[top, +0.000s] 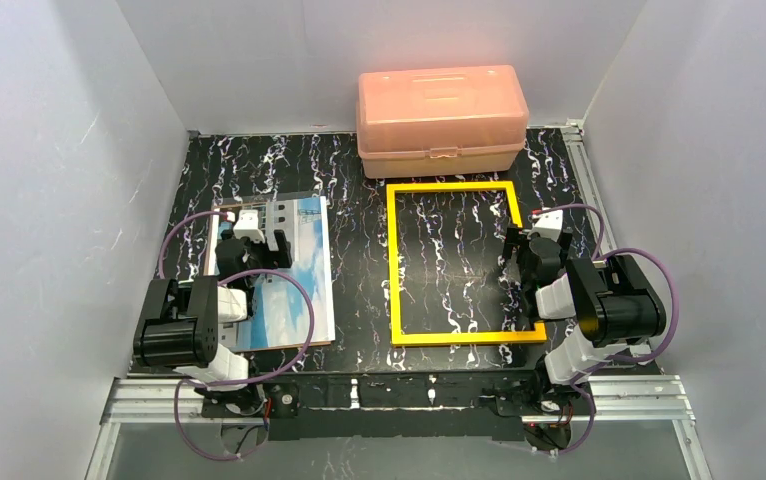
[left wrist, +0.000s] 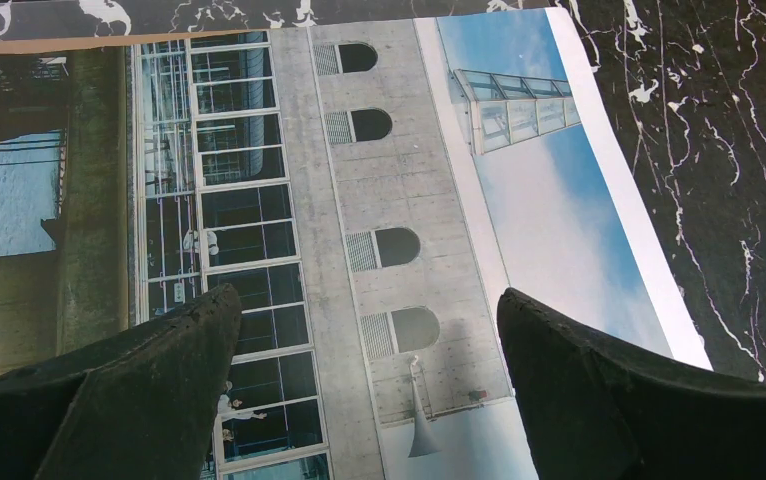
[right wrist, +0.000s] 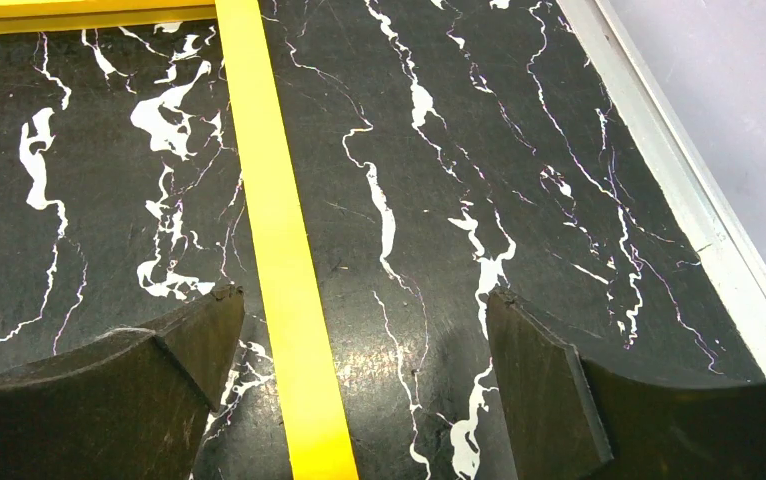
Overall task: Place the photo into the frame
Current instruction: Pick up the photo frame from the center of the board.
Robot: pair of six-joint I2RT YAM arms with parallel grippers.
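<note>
The photo (top: 304, 275), a print of blue sky and a pale building, lies flat on the left of the black marbled table. My left gripper (top: 256, 238) hovers over its far part, open. In the left wrist view the photo (left wrist: 399, 180) fills the space under that gripper (left wrist: 367, 305), and nothing sits between the fingers. The frame (top: 395, 260), a thin yellow rectangle, lies flat to the right with the table's marbling showing through it. My right gripper (top: 521, 250) is open over the frame's right bar (right wrist: 279, 230), which runs between its fingers (right wrist: 361, 298) close to the left one.
A salmon-pink plastic box (top: 441, 108) stands at the back, just beyond the frame. A brown board edge (left wrist: 59, 45) peeks out from under the photo's far side. A metal rail (right wrist: 679, 190) and white walls bound the table on the right.
</note>
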